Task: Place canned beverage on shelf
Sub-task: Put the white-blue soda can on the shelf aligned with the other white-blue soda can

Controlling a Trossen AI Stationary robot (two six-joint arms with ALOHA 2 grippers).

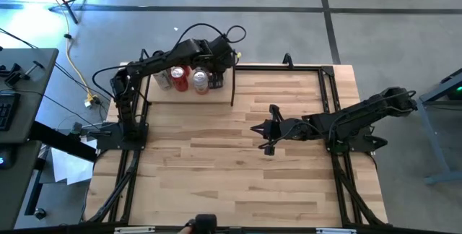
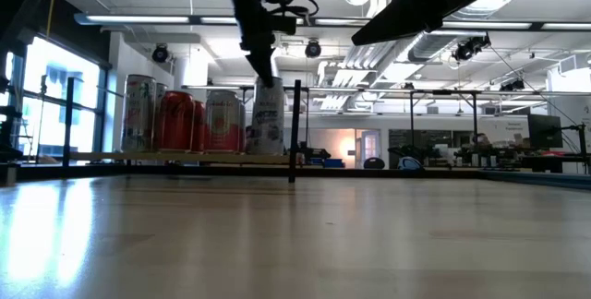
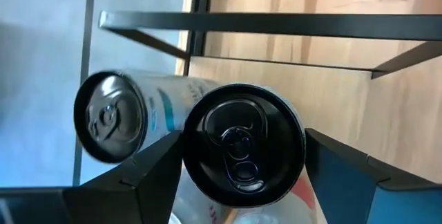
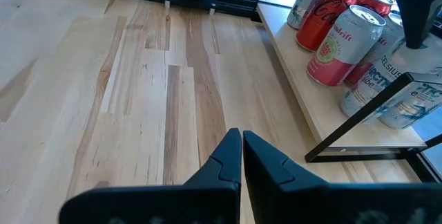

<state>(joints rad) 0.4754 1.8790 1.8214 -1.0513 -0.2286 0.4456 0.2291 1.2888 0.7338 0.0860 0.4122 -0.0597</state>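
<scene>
The shelf is a light-wood board with black end frames at the table's far left. Several cans stand on it: a tall silver one, a red cola can, a pink-and-white can and a white can at the right end. My left gripper reaches down over the white can and is shut on it. My right gripper is shut and empty, high over the middle of the table. My left gripper has the white can's top between its two fingers, one on each side of the black rim. The fingers come from above, pointing down. The can stands upright with its base on the shelf board.
Another white can stands close beside the held one. The shelf's black right end frame rises just right of the held can. The plank tabletop stretches toward the near edge. Black rails border the table.
</scene>
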